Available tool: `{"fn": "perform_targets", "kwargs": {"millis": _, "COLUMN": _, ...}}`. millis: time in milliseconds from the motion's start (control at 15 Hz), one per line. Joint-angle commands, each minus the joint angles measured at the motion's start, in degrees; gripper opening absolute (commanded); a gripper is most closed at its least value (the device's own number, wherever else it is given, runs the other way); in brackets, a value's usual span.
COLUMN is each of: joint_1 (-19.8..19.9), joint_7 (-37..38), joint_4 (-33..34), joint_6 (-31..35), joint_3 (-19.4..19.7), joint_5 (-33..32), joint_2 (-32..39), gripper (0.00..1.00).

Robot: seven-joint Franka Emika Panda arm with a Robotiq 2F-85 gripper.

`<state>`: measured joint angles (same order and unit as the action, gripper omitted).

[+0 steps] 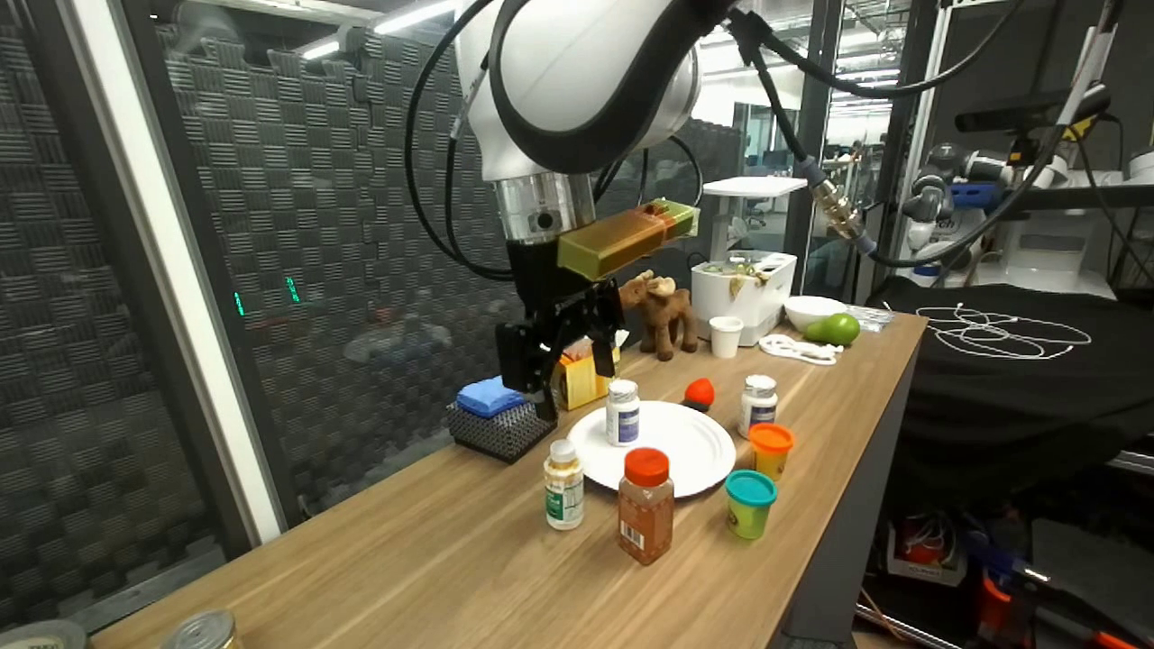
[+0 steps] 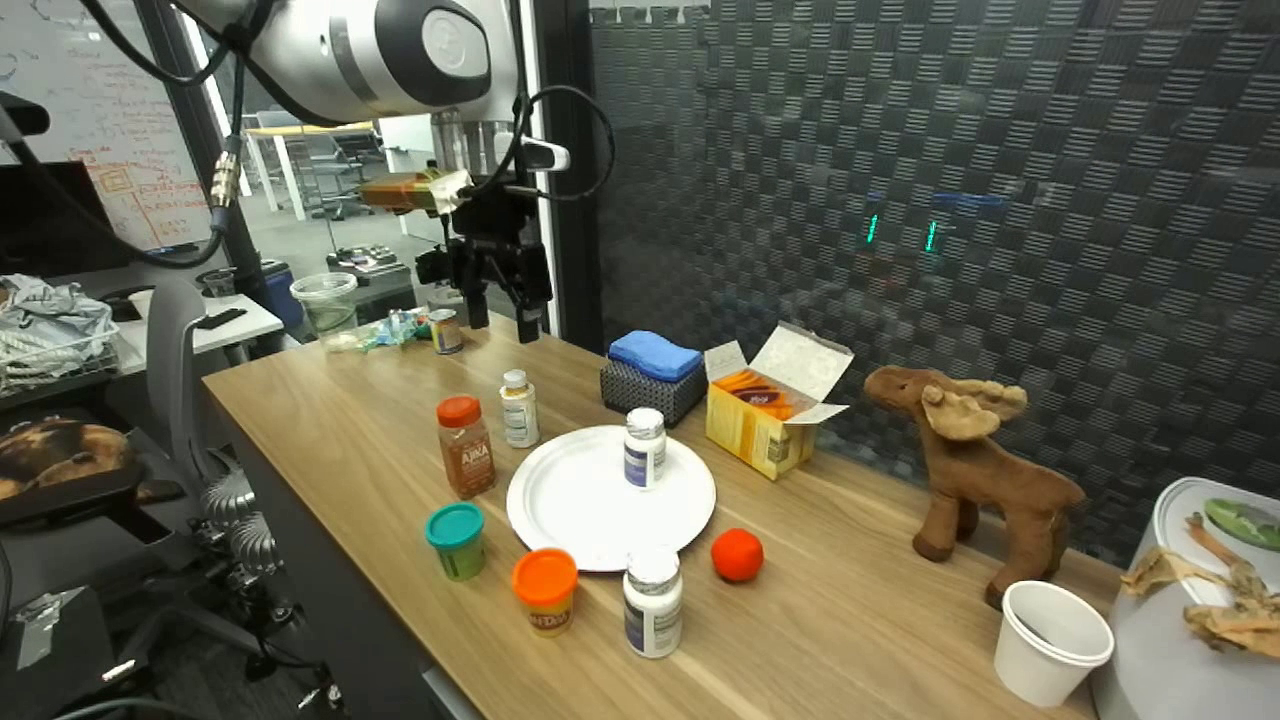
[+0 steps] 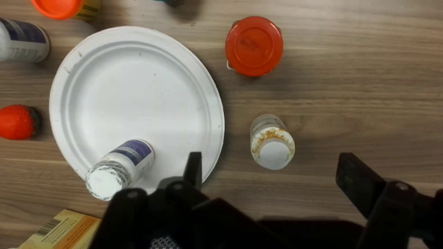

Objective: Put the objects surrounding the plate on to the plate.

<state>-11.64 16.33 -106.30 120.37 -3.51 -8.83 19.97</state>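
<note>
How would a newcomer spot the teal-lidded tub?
On the wooden table, find the round white plate. Just outside its rim, between the red-lidded jar and the orange-lidded tub, stands the teal-lidded tub. Its teal lid over a green body sets it apart: the jar is taller and reddish-brown, the other tub orange-topped and yellow-bodied.

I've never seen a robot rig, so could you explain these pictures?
This is a white and black robot arm ending in a black two-fingered gripper. Two cameras watch from outside; the third rides on the wrist, looking down. On the brown wood-grain table, a round white plate holds a white purple-labelled bottle. Around it are a similar bottle, a green-labelled white bottle, a squarish red-lidded jar, a teal-lidded tub, an orange-lidded tub and a red strawberry-shaped object. Nothing is held; the gripper stands open.
</note>
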Motion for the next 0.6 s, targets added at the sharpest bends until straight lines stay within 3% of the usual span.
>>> {"fn": "perform_targets", "kwargs": {"millis": 0, "joint_1": 0.1, "joint_7": -1.2, "joint_4": 0.1, "joint_6": -0.6, "joint_3": -0.2, "joint_5": -0.1, "joint_2": 0.4, "gripper": 1.0}}
{"fn": "perform_targets", "kwargs": {"millis": 533, "joint_1": 0.3, "joint_7": -3.4, "joint_4": -0.1, "joint_6": 0.7, "joint_3": -0.6, "joint_5": 0.1, "joint_2": 0.6, "gripper": 1.0}}
